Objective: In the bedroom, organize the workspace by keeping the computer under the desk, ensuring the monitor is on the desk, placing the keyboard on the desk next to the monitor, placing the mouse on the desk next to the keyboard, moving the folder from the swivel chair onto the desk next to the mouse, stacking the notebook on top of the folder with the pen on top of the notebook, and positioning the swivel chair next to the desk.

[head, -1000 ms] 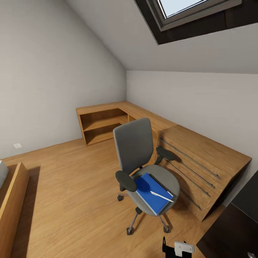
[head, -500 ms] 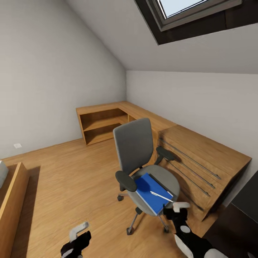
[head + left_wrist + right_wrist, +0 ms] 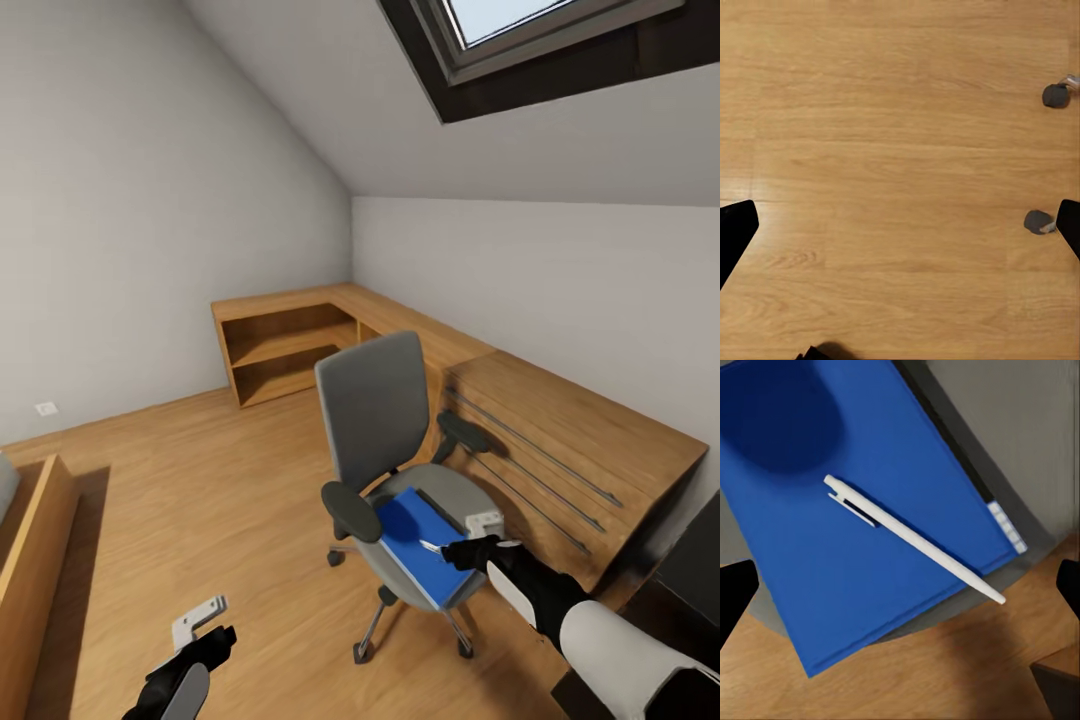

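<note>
**Folder and pen on the chair seat, right arm reaching in**

The folder (image 3: 862, 517) lies flat on the seat of the swivel chair (image 3: 375, 410), bright blue, with a thin pale edge along one side and one corner jutting past the seat's rim over the wooden floor (image 3: 892, 150). Across it, slantwise, rests the pen (image 3: 911, 536), a slim white stick with a clip near one end; its tip reaches beyond the folder's edge. A round shadow darkens one part of the blue cover.

The right gripper (image 3: 478, 548) hovers just above the near edge of the folder, beside the pen. In the right wrist view its fingers (image 3: 735, 592) show as dark tips at either edge of the frame, spread wide with nothing between them. The left gripper (image 3: 200, 628) hangs low over bare floor, well apart from the chair, its fingers (image 3: 735, 229) likewise spread and empty; two chair castors (image 3: 1039, 221) sit near it.

Judging from this, the risks lie in the loose pen and the rolling chair. The pen is thin and round, so a closing pinch that lands off-centre may flick it off the folder and onto the floor. Lifting the folder with the pen on it would likely let the pen slide off. A push on the seat could roll the chair away. The overhanging folder corner may tip if pressed.
</note>
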Tool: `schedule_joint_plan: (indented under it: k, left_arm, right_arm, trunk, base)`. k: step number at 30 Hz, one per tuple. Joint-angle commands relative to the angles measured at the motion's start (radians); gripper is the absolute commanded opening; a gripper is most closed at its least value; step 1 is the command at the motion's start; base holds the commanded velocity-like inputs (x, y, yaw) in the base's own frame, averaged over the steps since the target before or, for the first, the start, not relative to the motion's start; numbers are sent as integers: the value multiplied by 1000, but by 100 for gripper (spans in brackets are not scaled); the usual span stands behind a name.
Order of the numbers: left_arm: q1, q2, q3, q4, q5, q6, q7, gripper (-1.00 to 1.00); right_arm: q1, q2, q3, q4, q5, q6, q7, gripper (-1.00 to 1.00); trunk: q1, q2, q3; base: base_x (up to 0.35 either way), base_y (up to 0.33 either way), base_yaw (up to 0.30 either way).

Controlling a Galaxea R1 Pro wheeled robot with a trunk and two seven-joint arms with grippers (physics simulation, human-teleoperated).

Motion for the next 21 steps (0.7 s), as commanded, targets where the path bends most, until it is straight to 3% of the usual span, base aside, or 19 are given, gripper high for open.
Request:
schedule_joint_plan:
  k: [1, 4, 6, 13, 19, 21]
  left_arm:
    - [-1, 1, -4, -2, 7, 2, 8, 100]
    - [-1, 1, -5, -1, 6, 2, 8, 100]
    - [-1, 1, -6, -1, 5, 2, 8, 100]
    - [-1, 0, -7, -1, 4, 2, 13, 100]
    - [-1, -1, -7, -1, 4, 2, 13, 100]
    - [-1, -1, -7, -1, 4, 2, 11, 100]
  right_arm:
    - [-1, -10, 7, -3, -5, 6, 1, 100]
    - [-1, -45, 9, -3, 12, 9, 42, 100]
    - [-2, -64, 13, 12, 82, 10, 149, 100]
    - [-2, -70, 15, 74, 279, 7, 445, 100]
    - [-2, -70, 22, 78, 331, 5, 505, 100]
    - [-2, -70, 25, 79, 368, 3, 522, 100]
  trunk:
    - [0, -1, -1]
    - [0, -1, -1]
    - [0, -1, -1]
    - [0, -1, -1]
    - [0, -1, -1]
    - [0, -1, -1]
  base:
    - [262, 0, 0]
    - [292, 0, 0]
    - [272, 0, 0]
    - [134, 0, 0]
    - [11, 0, 0]
    - [162, 0, 0]
